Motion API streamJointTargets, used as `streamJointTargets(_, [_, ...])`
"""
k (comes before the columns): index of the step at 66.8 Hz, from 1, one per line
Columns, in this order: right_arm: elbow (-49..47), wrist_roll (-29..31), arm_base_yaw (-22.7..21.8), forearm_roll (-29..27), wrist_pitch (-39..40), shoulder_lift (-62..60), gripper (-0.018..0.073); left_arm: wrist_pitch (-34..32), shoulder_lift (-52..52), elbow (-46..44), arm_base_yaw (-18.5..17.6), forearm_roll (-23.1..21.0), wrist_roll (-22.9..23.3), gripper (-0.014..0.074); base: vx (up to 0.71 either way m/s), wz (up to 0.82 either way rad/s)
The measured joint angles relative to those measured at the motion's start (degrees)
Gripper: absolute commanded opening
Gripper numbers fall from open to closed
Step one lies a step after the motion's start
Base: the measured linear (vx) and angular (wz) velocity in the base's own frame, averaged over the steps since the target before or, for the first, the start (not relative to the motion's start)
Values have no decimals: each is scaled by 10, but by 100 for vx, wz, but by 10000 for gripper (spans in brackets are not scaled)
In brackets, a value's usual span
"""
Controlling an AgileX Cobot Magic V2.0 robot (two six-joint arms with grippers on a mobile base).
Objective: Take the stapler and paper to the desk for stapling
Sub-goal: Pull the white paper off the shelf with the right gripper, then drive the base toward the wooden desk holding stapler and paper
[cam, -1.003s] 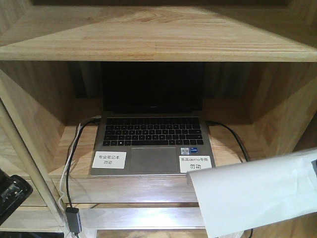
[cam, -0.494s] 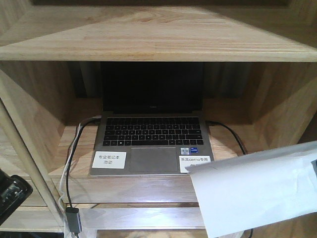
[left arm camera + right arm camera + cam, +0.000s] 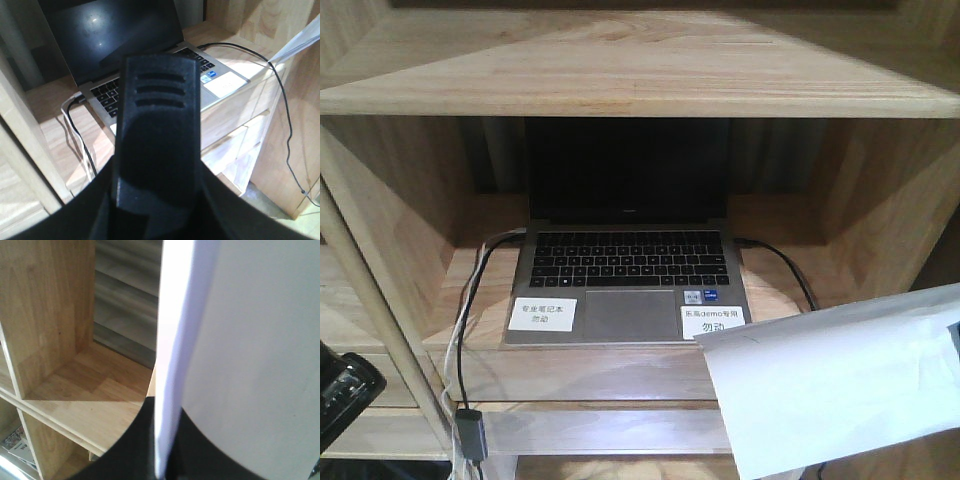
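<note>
Since the paper (image 3: 250,340) is thin, limp and crease-prone, my right gripper (image 3: 160,462) pinches one edge, probably enough for so light a sheet.

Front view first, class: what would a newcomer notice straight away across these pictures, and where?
A big white paper juts up at lower right, pinched in the right gripper. An open laptop with a dark screen sits in the middle shelf compartment. In the left wrist view, a black stapler fills the foreground.
</note>
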State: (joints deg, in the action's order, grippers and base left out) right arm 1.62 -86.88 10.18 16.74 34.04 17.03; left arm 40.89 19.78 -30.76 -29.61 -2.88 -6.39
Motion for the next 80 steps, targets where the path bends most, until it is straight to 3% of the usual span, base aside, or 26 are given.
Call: streamJointTargets(80, [0,0,0,0,-2,0,-5,0,0,0,0,0,0,-7,-15,0])
